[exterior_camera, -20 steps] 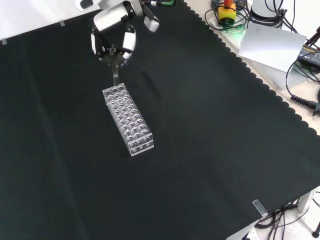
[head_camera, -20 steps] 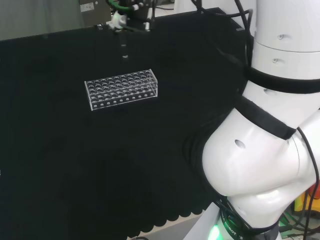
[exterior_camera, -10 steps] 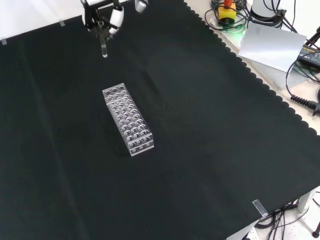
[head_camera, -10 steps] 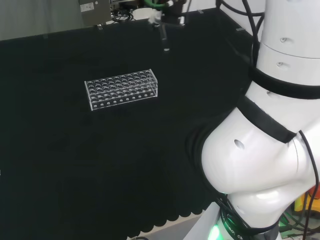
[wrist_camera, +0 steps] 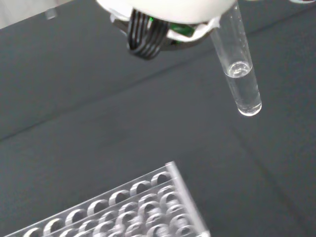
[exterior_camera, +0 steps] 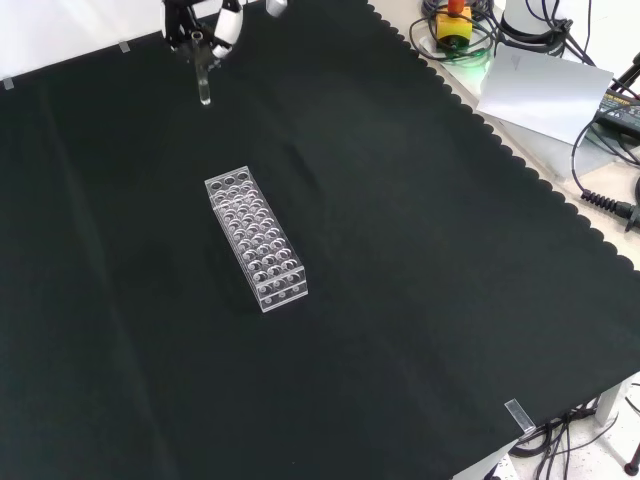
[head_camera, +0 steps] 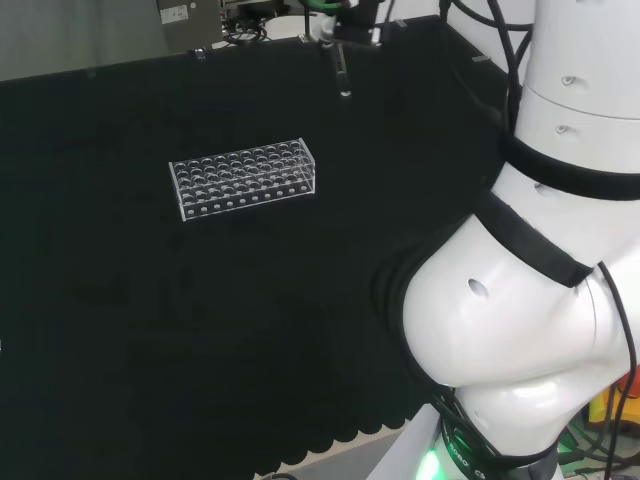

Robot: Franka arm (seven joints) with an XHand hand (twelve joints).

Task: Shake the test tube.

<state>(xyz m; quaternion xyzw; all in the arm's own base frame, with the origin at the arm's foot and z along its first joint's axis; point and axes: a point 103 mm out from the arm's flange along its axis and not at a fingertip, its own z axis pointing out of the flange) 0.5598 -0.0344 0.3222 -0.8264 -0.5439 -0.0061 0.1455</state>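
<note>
A clear test tube [exterior_camera: 204,85] hangs upright in the air, its top end pinched in my hand [exterior_camera: 207,22] at the top edge of the front view. In the head view the test tube [head_camera: 343,76] hangs below the hand [head_camera: 347,18], to the right of and beyond the clear plastic rack [head_camera: 243,178]. The rack [exterior_camera: 256,238] lies on the black cloth well below the tube in the front view. In the wrist view the test tube [wrist_camera: 240,79] holds a little clear liquid at its rounded bottom, with the rack [wrist_camera: 129,206] beneath it and off to one side.
The arm's white links [head_camera: 530,300] stand at the head view's right. Past the cloth's scalloped edge in the front view lie a yellow device with cables [exterior_camera: 456,25] and a grey sheet [exterior_camera: 545,85]. Bare black cloth [exterior_camera: 420,260] surrounds the rack.
The hand has carried the tube up and away from above the rack's end, to the right in the head view and toward the top in the front view.
</note>
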